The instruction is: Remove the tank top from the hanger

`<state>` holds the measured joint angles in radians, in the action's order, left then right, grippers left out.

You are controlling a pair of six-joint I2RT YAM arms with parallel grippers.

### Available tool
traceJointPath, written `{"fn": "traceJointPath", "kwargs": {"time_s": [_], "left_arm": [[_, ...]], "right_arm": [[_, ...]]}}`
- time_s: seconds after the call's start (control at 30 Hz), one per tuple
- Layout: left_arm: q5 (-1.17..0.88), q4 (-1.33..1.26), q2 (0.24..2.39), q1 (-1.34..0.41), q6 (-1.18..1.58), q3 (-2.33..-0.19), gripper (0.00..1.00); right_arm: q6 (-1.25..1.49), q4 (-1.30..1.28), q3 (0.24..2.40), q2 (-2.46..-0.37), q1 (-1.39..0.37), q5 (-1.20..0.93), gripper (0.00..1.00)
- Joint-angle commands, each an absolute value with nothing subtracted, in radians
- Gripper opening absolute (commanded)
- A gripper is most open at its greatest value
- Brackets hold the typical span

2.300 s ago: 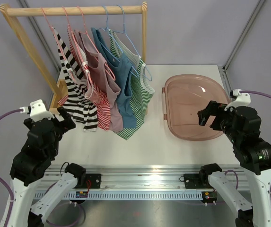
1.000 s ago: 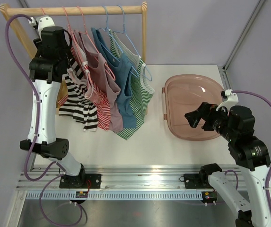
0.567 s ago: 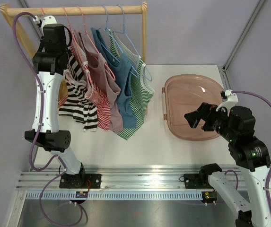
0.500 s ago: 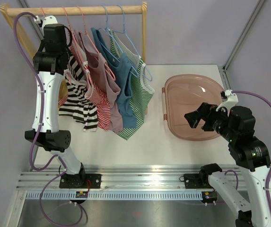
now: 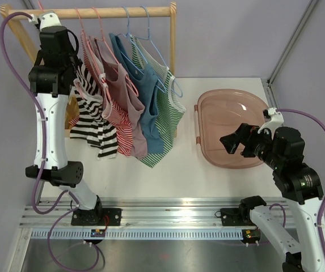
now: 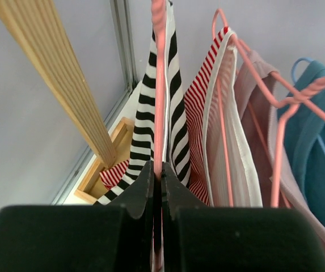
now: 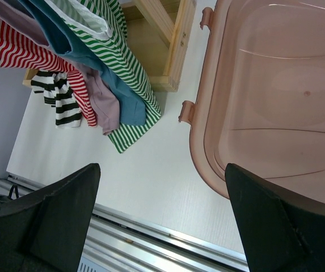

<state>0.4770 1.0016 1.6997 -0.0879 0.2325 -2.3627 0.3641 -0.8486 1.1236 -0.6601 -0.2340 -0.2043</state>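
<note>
The black-and-white striped tank top [image 5: 88, 116] [image 6: 174, 96] hangs on a pink hanger [image 6: 159, 79] at the left end of the wooden rail [image 5: 105, 12]. My left gripper [image 5: 71, 67] [image 6: 157, 168] is raised beside the rail, shut on that hanger's thin pink wire just above the top's shoulder. In the top view the hanger's hook shows above the arm. My right gripper [image 5: 233, 141] [image 7: 161, 170] hovers open over the table by the pink basin, nothing between its fingers.
Red-striped [image 5: 122, 133], mauve [image 5: 125, 90], blue [image 5: 149, 110] and green-striped [image 5: 169, 116] tops hang on the same rack, close to the right of the held hanger. The rack's slanted wooden leg [image 6: 60, 79] is close on its left. A pink basin [image 5: 199, 127] [image 7: 199, 141] sits at the right.
My left jaws have closed onto the pink hanger wire. The left wrist has moved a long way up and toward the rail, and the striped top has swung a little left. The right arm has moved a little.
</note>
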Motion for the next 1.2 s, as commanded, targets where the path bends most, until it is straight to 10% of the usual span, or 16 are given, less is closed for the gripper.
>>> {"fn": "traceJointPath", "kwargs": {"time_s": [0.0,0.77,1.17], "left_arm": [[0.459,0.949,1.588,-0.087,0.221,-2.422,0.00],[-0.144,1.127,0.830,-0.095,0.298,-1.732,0.00],[-0.279,1.236,0.583,-0.256,0.288,-1.296,0.00]], "right_arm": [[0.371,-0.801,1.121,-0.660,-0.238,-0.233,0.99],[0.365,-0.723,1.129,-0.703,-0.238,-0.311,1.00],[0.570,-0.297,0.917,-0.828,-0.238,-0.802,1.00]]}}
